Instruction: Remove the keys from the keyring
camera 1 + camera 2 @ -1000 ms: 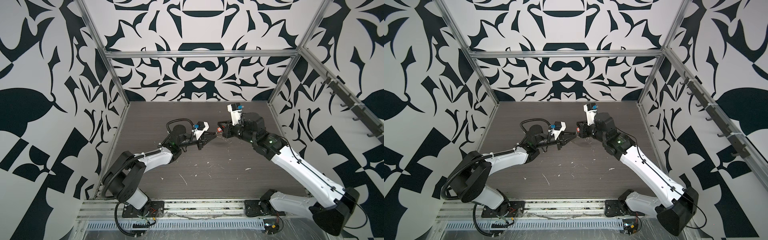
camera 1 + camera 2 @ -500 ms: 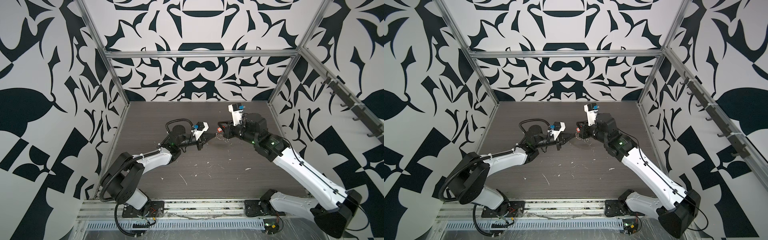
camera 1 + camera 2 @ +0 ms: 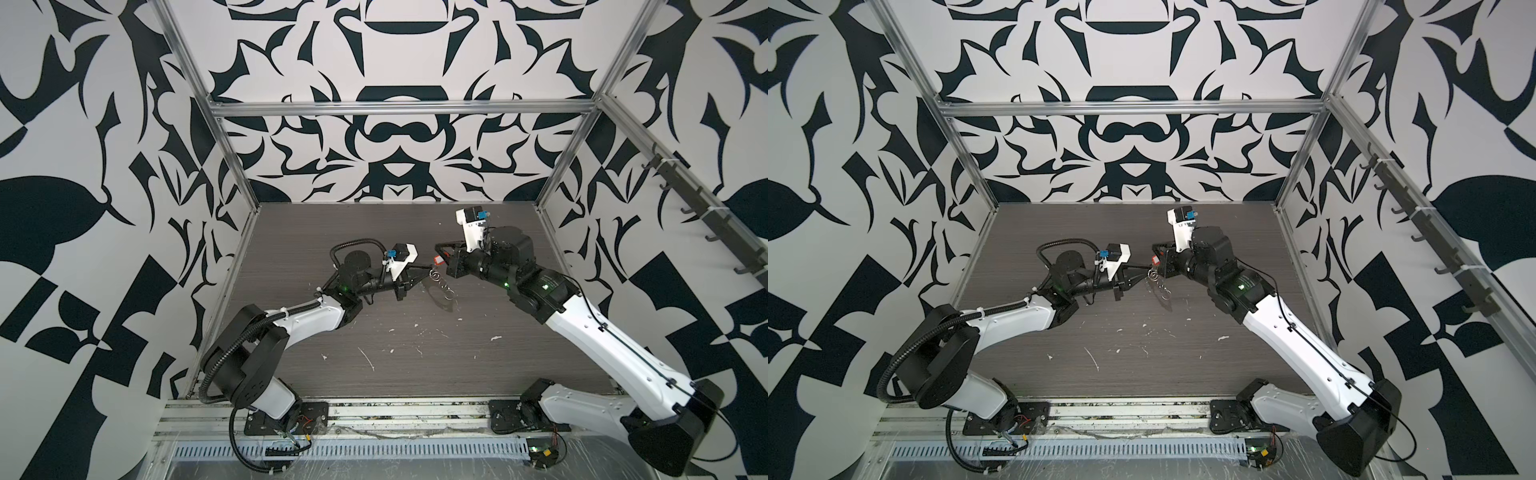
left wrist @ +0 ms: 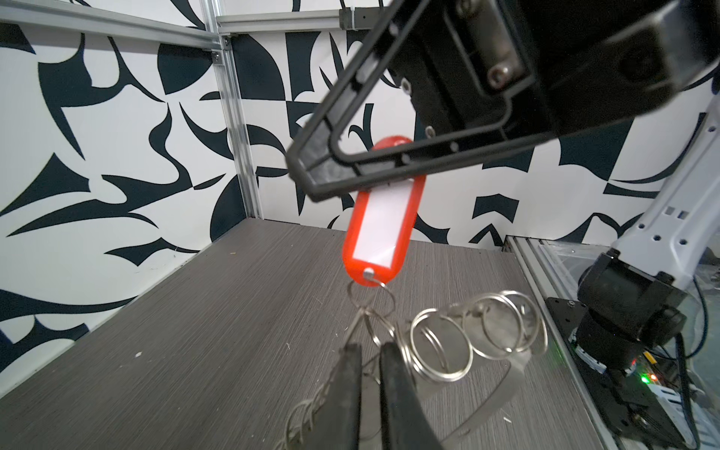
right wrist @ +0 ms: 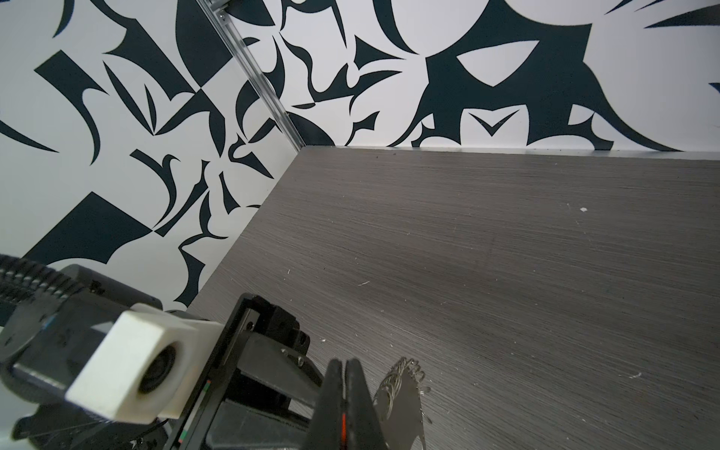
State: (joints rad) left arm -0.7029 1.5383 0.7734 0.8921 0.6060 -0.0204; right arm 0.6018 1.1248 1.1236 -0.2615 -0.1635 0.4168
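Aloft over the dark grey wood-grain surface [image 3: 457, 374], an oblong red plastic tag with a white label [image 4: 383, 210] hangs from the right fingers [image 5: 356, 389].
These black, tapered fingers are pressed together on the tag's upper end. From the eyelet at the tag's lower end hangs a thin wire loop, and below that a cluster of round, shiny, double-coiled silvery wire split rings [image 4: 440, 343]. The flat, thin, silvery metal keys [image 5: 405, 405] dangle beneath the tag among those rings, one toothed along its edge. The matte black left fingers [image 4: 346, 389] stand just under the tag, nearly together; a wire ring runs into the narrow slit between them, but whether they pinch it cannot be told.
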